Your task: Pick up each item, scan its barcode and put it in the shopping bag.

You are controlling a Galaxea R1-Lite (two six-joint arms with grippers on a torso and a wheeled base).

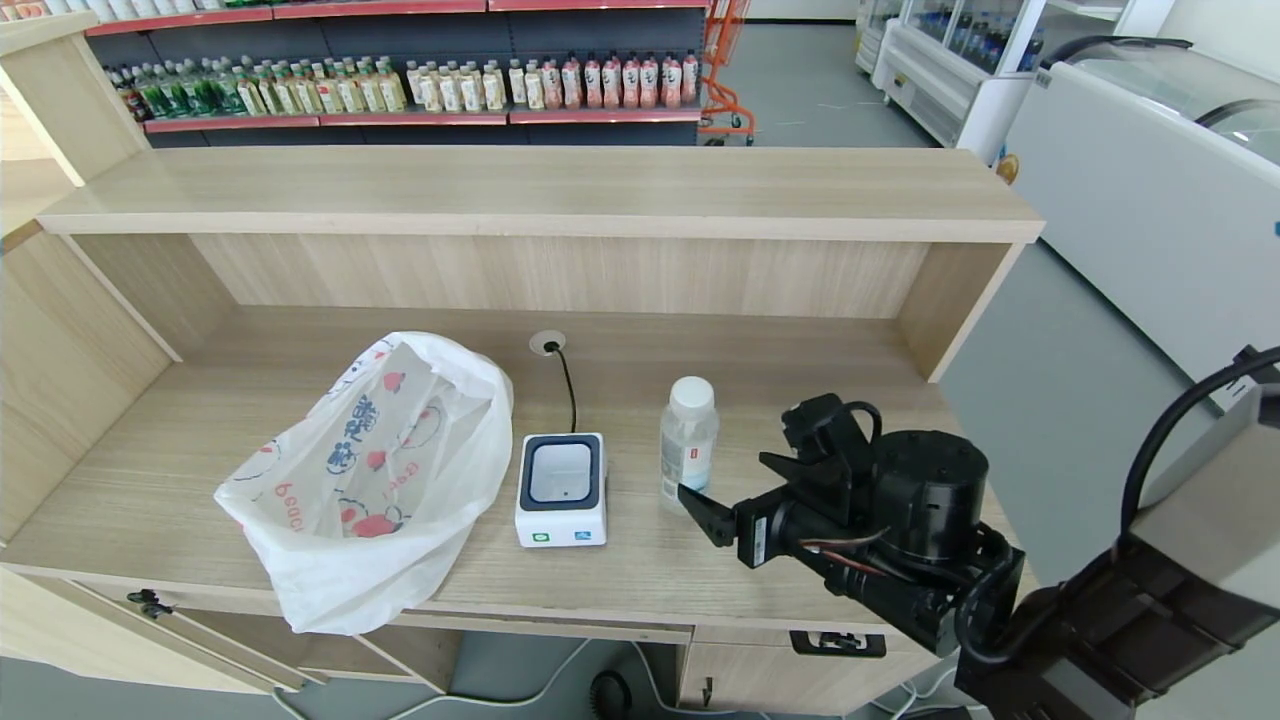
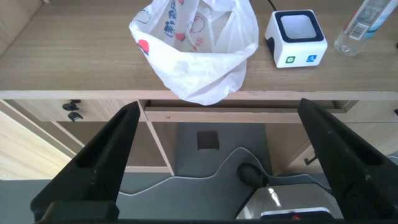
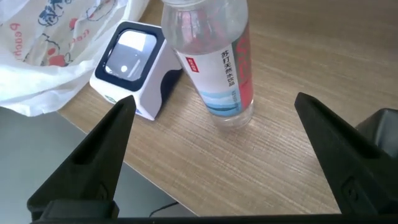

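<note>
Awaiting grasp: bottle upright beside scanner, toward counter right edge | likely light, slick, slightly squashy; grip mid-body | right gripper fingers apart, just beside it

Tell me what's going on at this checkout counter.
The robot's right gripper is open and sits right beside a clear water bottle that stands upright on the wooden counter; it is not gripping it yet. A barcode scanner stands between the bottle and an open white shopping bag. The left gripper is open too, raised in front of the counter's edge near the bag.
</note>
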